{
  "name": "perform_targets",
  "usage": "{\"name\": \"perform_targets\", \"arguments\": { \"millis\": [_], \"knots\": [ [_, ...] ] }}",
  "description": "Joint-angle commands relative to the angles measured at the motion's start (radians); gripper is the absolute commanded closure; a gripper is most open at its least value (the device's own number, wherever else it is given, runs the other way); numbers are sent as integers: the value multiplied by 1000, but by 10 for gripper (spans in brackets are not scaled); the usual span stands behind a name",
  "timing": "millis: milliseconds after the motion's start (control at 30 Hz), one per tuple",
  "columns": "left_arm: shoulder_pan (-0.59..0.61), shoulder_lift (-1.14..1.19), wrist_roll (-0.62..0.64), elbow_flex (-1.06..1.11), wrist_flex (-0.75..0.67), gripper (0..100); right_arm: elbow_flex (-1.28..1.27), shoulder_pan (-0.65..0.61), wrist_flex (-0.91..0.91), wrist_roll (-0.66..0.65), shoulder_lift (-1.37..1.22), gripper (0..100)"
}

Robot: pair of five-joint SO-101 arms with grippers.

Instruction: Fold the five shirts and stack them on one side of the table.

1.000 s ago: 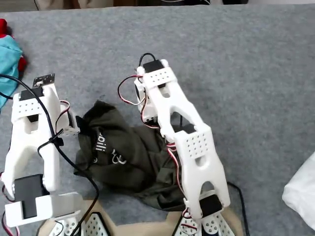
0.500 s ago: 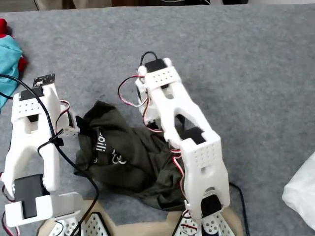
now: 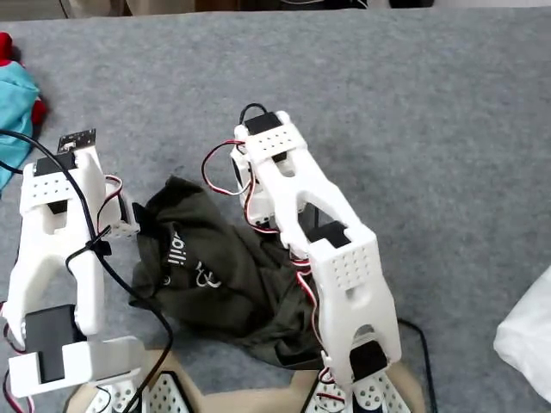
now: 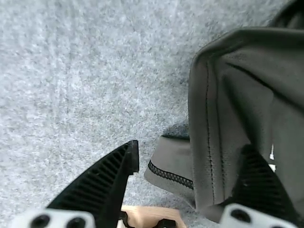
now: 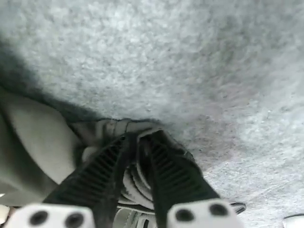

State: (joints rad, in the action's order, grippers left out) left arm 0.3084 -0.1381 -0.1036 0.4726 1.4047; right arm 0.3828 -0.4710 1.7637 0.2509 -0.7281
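Shirt first: the dark olive shirt (image 3: 215, 275) lies crumpled in a heap on the grey felt table (image 3: 430, 129), close to the arm bases and between the two arms. The left claw (image 4: 190, 151) hangs wide open at the heap's left side, one ribbed finger (image 4: 111, 175) over bare felt and the other over the cloth; a stitched hem lies between them, and it has hold of nothing. Over to the right claw (image 5: 137, 138), low at the right side of the heap, on the part farther from the bases; its fingers are squeezed almost together, with a bunched fold of the olive cloth pinched between the tips. Away at the table's left edge sits a teal shirt (image 3: 13, 95), well apart from the heap, with a red item (image 3: 7, 43) just beside it; a piece of white fabric (image 3: 527, 335) shows at the right edge.
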Motion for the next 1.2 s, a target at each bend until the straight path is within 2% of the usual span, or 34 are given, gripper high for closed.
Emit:
{"name": "perform_targets", "arguments": {
  "millis": [0,500,833,967,1167],
  "knots": [
    [-11,-12,-2,-8,-6,667,22,59,20,15,77,992],
    [-12,-12,-2,-9,-8,667,22,414,14,-58,547,992],
    [-17,-12,0,-77,-8,667,18,748,-31,-175,584,991],
    [-98,-12,77,-83,-9,667,13,803,-32,-213,547,991],
    [-338,-10,278,-83,-115,667,16,799,-32,-204,430,991]
  ]
}}
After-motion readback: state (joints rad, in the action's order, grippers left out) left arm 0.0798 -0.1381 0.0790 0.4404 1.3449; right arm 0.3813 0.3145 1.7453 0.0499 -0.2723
